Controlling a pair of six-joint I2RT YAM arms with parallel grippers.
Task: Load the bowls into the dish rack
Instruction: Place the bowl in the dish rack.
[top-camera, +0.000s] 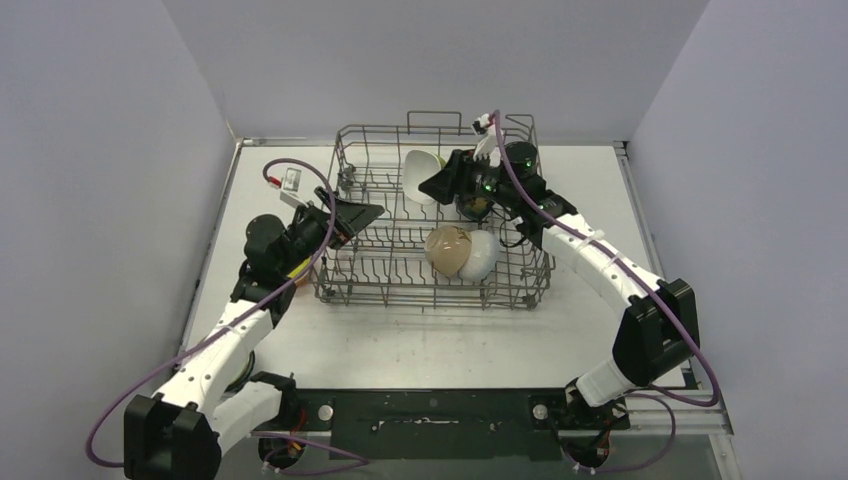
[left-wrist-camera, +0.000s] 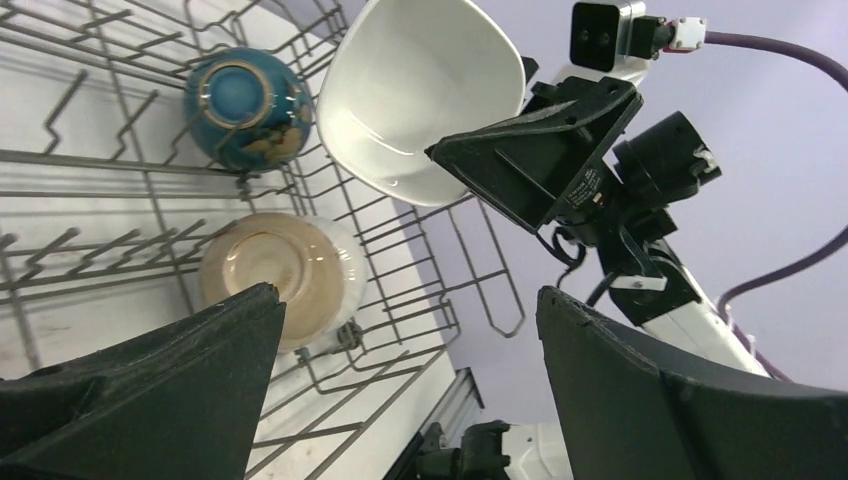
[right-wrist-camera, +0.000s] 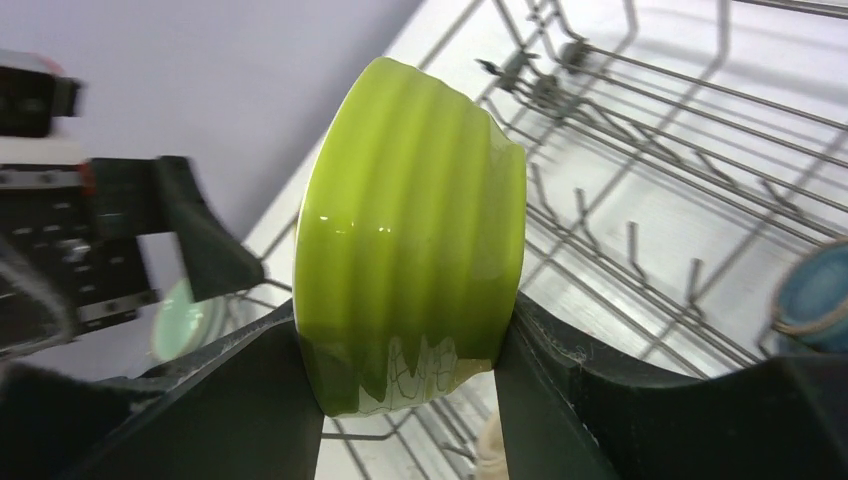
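Right wrist view catches the bowl (right-wrist-camera: 410, 230): ribbed lime outside, pinched on edge by the right gripper (right-wrist-camera: 405, 340) over the dish rack (top-camera: 380, 285); left wrist view shows its white mouth facing the left gripper (left-wrist-camera: 405, 330), fingers spread wide, empty; a small label (left-wrist-camera: 586, 190) there, too tiny to read.

Bright, even light; soft shadows; glare streaks the lime bowl (right-wrist-camera: 410, 230); right wrist view blurs leftward.
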